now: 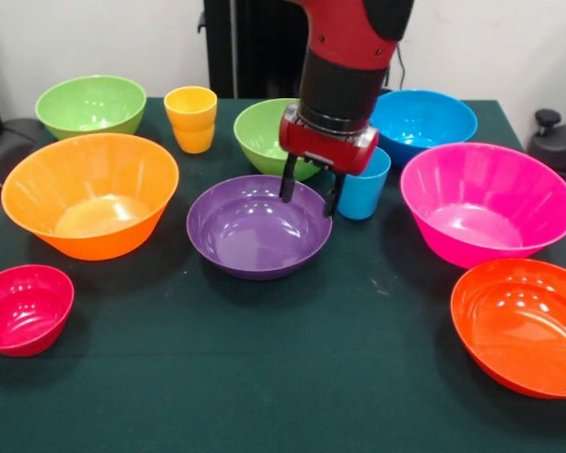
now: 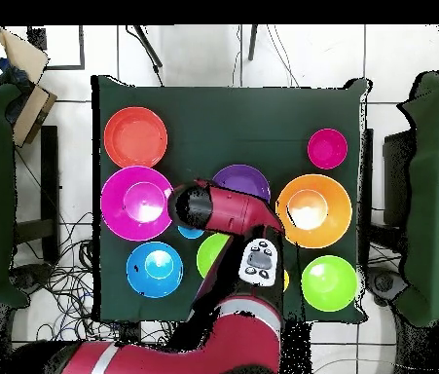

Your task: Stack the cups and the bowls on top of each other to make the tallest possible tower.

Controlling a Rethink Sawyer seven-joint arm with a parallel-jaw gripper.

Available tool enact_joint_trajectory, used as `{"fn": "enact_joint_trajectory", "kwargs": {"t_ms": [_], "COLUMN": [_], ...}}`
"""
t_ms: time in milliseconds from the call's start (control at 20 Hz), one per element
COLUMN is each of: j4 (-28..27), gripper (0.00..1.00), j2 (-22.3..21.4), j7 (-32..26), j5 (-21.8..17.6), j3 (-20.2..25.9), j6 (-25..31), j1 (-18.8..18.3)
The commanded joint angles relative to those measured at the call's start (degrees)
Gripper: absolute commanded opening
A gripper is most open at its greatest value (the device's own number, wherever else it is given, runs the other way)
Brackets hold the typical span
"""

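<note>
The arm [image 1: 344,57] was glossy red with a black cylindrical wrist section ringed by a thin silver band at its base. Below sat a red, boxy gripper [image 1: 310,195] housing carrying two slim black fingers [image 1: 289,179]. From overhead, the arm's rounded red links showed a black end cap and a pale grey button panel [image 2: 259,261] with dark buttons.

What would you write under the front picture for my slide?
Robot hand open over the right rim of the purple bowl, with bright bowls and cups spread around it, nothing but the yellow cups stacked yet.

Even bright light, soft shadows on the table [image 1: 264,377] — glossy glare in bowls, slight blur
</note>
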Motion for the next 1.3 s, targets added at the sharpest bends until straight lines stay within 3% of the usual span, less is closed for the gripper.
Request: {"fn": "enact_joint_trajectory", "kwargs": {"t_ms": [50,550,1300], "j4": [-3.0,-3.7,-4.1], "gripper": [1.00,1.00,1.00], "j2": [5.0,6.4,3.0], "j7": [4.5,4.4,3.4], "j5": [-0.8,-0.4,-0.1], "j3": [7.8,10.2,10.1], "j6": [-3.3,-3.7,2.7], "j1": [-2.4,-3.3,-3.6]}}
